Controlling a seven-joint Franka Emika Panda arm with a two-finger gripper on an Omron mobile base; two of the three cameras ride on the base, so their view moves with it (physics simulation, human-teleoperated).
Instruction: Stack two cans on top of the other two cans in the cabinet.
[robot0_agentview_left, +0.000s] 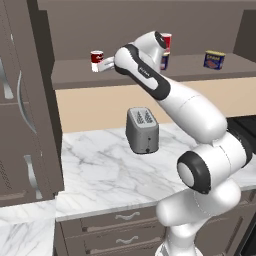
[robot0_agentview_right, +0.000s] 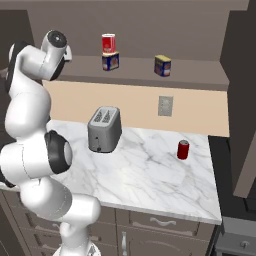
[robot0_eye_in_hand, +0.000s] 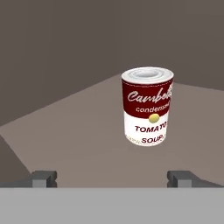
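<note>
A: Left to right along the long dark grey-brown wooden cabinet, what stands on its shelf?

B: At the far left, a round can, dark red above and white below; it stands upright, alone, directly on the shelf. The white arm's end effector is just beside it at its 3 o'clock in the left base view, fingers spread wide and released, gripping nothing; in the hand view the can sits ahead, toward 1 o'clock, apart from the dark fingertips.

A: And further right?

B: A squat dark blue tin with yellow marks carries an almost all-red round can on top, at its 12 o'clock; then, well apart at 3 o'clock, a second dark blue boxy tin with nothing on it.

A: Below?

B: On the white marble tabletop, a grey metal toaster at left; a small red drink can at right.
</note>
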